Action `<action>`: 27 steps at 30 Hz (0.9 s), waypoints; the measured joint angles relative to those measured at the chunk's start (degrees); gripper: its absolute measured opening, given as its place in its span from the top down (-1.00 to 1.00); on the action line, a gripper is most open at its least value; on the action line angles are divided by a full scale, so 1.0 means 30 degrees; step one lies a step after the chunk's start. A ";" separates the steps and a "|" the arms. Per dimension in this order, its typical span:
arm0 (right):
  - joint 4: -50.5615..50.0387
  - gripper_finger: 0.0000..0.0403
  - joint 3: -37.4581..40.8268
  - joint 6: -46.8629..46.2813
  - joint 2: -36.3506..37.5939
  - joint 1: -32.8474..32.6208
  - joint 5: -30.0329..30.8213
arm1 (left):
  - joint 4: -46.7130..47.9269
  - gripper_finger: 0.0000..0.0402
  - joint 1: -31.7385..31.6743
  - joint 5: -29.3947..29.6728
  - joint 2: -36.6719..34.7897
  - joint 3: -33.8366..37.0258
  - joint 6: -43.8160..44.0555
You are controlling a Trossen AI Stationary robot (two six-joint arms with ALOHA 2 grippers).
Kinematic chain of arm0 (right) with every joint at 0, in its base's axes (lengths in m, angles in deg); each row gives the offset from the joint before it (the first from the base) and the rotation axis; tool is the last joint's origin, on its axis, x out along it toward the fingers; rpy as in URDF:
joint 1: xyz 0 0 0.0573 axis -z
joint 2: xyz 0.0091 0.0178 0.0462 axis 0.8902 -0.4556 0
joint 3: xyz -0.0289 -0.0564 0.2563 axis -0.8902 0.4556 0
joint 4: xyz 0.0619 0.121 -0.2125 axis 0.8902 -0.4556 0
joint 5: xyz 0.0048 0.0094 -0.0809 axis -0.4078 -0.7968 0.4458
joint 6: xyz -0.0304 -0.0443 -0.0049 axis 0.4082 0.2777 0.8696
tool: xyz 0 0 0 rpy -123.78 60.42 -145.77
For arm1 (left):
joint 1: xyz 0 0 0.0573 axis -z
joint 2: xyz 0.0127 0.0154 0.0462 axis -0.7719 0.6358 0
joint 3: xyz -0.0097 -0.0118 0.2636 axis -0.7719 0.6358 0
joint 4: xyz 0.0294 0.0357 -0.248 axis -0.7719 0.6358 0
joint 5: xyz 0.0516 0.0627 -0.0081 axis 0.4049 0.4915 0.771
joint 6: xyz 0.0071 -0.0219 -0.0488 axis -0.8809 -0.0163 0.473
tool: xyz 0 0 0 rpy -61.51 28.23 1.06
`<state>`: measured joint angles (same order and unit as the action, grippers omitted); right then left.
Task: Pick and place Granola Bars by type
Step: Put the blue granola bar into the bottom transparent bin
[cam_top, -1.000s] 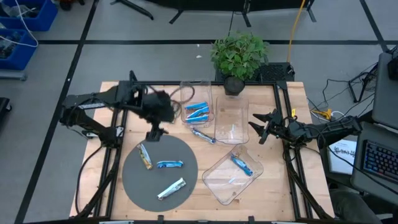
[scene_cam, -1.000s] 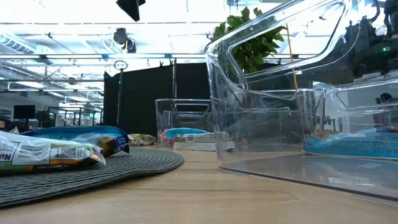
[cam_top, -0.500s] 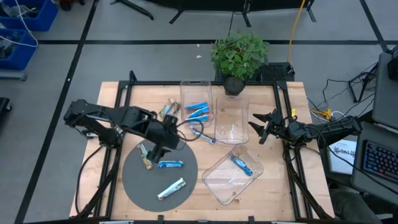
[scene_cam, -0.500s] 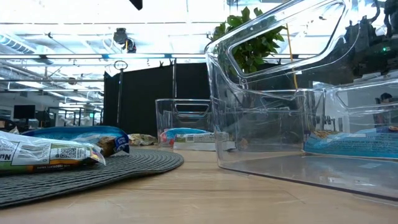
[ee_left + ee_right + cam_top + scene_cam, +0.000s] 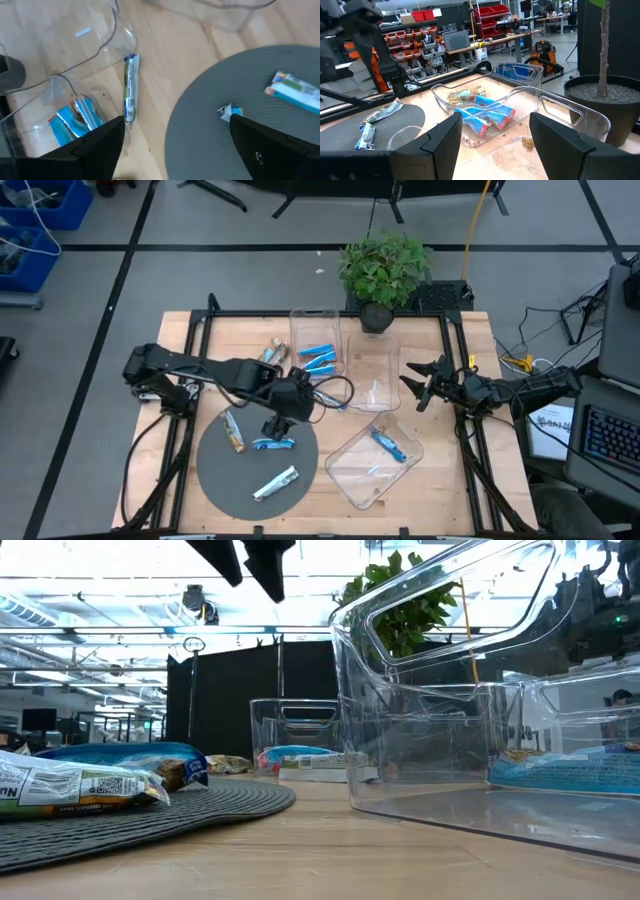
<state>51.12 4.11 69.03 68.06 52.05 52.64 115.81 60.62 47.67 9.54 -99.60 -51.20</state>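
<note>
Granola bars lie scattered around the left gripper [image 5: 277, 427], which hangs over the round grey mat [image 5: 215, 470] with its two dark fingers spread wide, nothing between them. Directly below that claw, on the mat, lies a blue bar [image 5: 272, 444]; in the left wrist view only its crimped end [image 5: 230, 112] shows, just ahead of one fingertip. On the mat to the claw's left sits a tan bar [image 5: 234, 432], and farther down the mat, below the claw, a silvery-white bar [image 5: 275, 483]. A bar in a white and blue wrapper [image 5: 327, 397] rests on the bare wood just to the claw's right, its end against the wall of a clear bin [image 5: 316, 320]; in the left wrist view it [image 5: 130, 89] lies between the spread fingers' line of sight and the bin. Inside that bin, above and to the right of the claw, are several blue bars [image 5: 318, 358]. Two tan bars [image 5: 272, 354] sit on the table beside the bin, above the claw. A further blue bar [image 5: 389, 444] lies in the tilted clear bin [image 5: 356, 485] well off to the claw's right.

The right gripper [image 5: 420, 385] waits at the table's right side beside an empty-looking middle bin [image 5: 372, 405], its fingers parted.
</note>
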 joint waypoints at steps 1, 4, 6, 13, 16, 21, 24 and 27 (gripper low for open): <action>0.0000 -0.11 0.0000 0.0007 0.0000 0.0000 -0.0001 | -0.0047 -0.81 -0.0059 -0.0004 0.0234 0.0000 -0.0209; 0.0000 -0.11 0.0000 0.0003 -0.0004 -0.0007 -0.0004 | -0.0459 -0.82 -0.0195 0.0011 0.0960 0.0000 -0.0832; 0.0000 -0.11 0.0005 0.0002 -0.0002 -0.0006 -0.0006 | -0.0732 -0.82 -0.0313 0.0246 0.1508 0.0000 -0.1194; 0.0000 -0.11 0.0000 0.0000 -0.0004 -0.0007 -0.0004 | -0.1839 -0.82 -0.1038 0.0748 0.3228 0.0000 -0.1655; 0.0000 -0.11 0.0000 0.0002 -0.0005 -0.0005 -0.0007 | -0.2993 -0.82 -0.1221 0.1237 0.3732 0.0000 -0.2046; 0.0000 -0.11 0.0004 0.0007 -0.0007 -0.0004 -0.0007 | -0.4179 -0.82 -0.1494 0.1462 0.4743 0.0000 -0.2254; 0.0000 -0.11 0.0005 0.0007 0.0002 -0.0005 -0.0007 | -0.4448 -0.82 -0.1658 0.1523 0.5270 0.0000 -0.2265; 0.0000 -0.11 0.0000 0.0000 -0.0001 -0.0007 -0.0007 | -0.4764 -0.82 -0.1854 0.1527 0.5904 0.0000 -0.2318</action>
<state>51.12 4.11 69.02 68.06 52.03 52.62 101.52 55.06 52.25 27.25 -99.60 -58.15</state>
